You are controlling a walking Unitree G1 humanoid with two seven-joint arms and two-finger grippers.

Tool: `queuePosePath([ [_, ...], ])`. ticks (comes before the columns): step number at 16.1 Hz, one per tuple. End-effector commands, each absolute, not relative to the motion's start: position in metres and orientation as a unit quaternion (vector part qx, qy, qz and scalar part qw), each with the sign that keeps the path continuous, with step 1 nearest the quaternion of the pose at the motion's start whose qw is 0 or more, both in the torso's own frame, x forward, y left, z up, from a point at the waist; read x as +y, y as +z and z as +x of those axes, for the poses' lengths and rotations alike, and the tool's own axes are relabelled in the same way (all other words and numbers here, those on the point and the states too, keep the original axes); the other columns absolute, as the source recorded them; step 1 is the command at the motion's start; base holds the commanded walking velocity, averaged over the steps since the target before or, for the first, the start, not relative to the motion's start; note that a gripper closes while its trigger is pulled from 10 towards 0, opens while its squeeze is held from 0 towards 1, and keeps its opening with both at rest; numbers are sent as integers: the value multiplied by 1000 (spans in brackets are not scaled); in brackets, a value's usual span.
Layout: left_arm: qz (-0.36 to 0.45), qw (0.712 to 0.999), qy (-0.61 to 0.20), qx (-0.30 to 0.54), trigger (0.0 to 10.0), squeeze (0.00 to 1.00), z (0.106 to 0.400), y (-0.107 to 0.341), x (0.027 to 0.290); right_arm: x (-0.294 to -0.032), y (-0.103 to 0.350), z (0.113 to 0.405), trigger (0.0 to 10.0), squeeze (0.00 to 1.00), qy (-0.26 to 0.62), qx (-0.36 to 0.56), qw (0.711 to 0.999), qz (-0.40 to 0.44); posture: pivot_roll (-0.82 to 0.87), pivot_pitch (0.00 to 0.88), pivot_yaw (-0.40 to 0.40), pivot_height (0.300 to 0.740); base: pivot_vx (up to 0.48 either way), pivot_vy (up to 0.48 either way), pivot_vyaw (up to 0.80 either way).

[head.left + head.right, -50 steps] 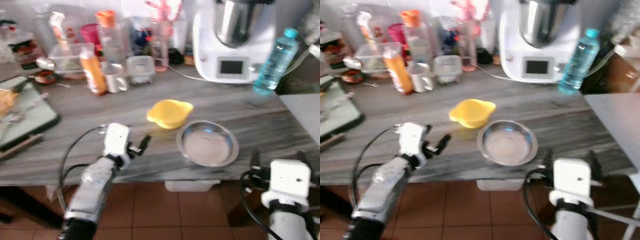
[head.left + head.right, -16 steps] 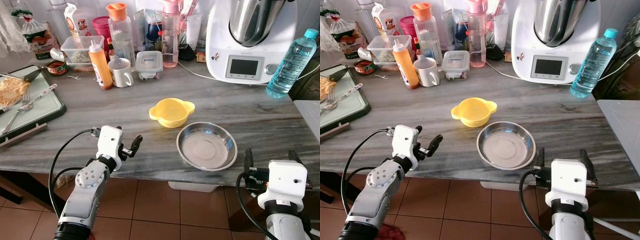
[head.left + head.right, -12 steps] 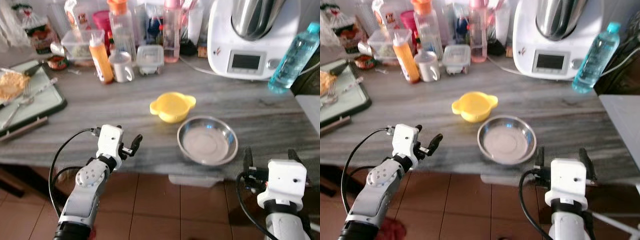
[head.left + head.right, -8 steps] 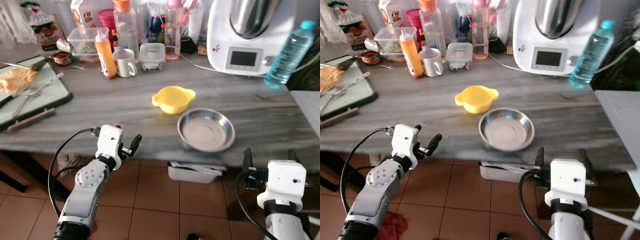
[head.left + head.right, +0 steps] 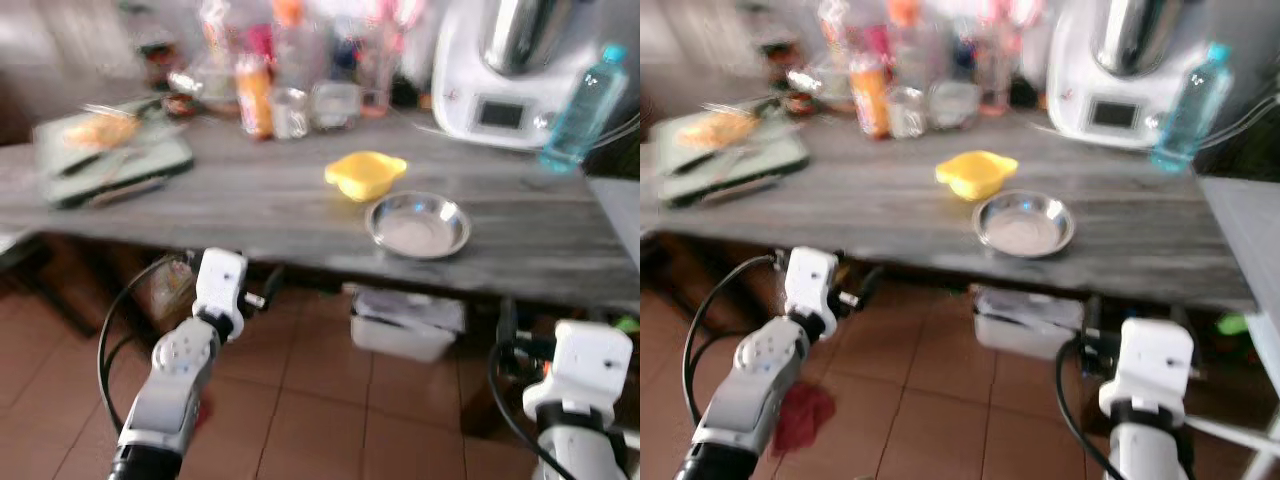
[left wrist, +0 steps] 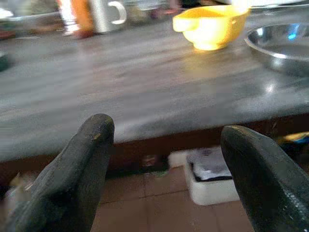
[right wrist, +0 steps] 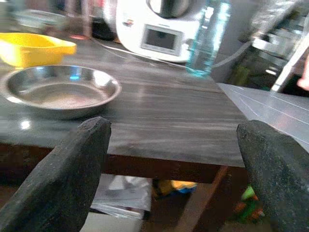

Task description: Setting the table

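A yellow bowl with two handles (image 5: 366,174) sits on the grey wooden table (image 5: 250,215), and a round steel dish (image 5: 418,225) lies right beside it, nearer the front edge. Both also appear in the wrist views: yellow bowl (image 6: 211,26), steel dish (image 7: 60,92). My left gripper (image 6: 164,126) is open and holds nothing, low in front of the table's edge and left of the bowls. My right gripper (image 7: 174,125) is open too, in front of the table's edge and right of the dish. The head views are blurred.
At the back stand bottles, a mug, boxes, a white kitchen machine (image 5: 505,70) and a blue water bottle (image 5: 585,105). A green board with food and cutlery (image 5: 110,150) lies at the left. Under the table sits a white box (image 5: 405,320) on brown tiles. A grey surface (image 5: 1250,235) adjoins on the right.
The whole picture has shifted: the camera has drawn back from the table, which now lies farther off with floor in front. Both grippers are now in front of the table's edge. Bowls unmoved.
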State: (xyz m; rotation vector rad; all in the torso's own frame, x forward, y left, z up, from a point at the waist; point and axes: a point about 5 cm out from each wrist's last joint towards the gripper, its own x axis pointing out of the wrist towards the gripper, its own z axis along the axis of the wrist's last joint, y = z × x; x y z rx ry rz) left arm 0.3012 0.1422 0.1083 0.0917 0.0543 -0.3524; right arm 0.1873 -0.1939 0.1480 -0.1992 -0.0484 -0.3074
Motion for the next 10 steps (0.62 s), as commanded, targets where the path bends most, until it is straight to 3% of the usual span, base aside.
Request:
queuePosePath([
  [1,48,983,-176,35,10000,0,300,105,142,-194,148,185,10000,0,-154,-24,982,-102,-14,76,34,740,-304,0,0],
  [10,41,984,-168,44,10000,0,298,99,143,-193,138,192,10000,0,-158,-5,982,-102,6,73,17,740,-302,0,0],
])
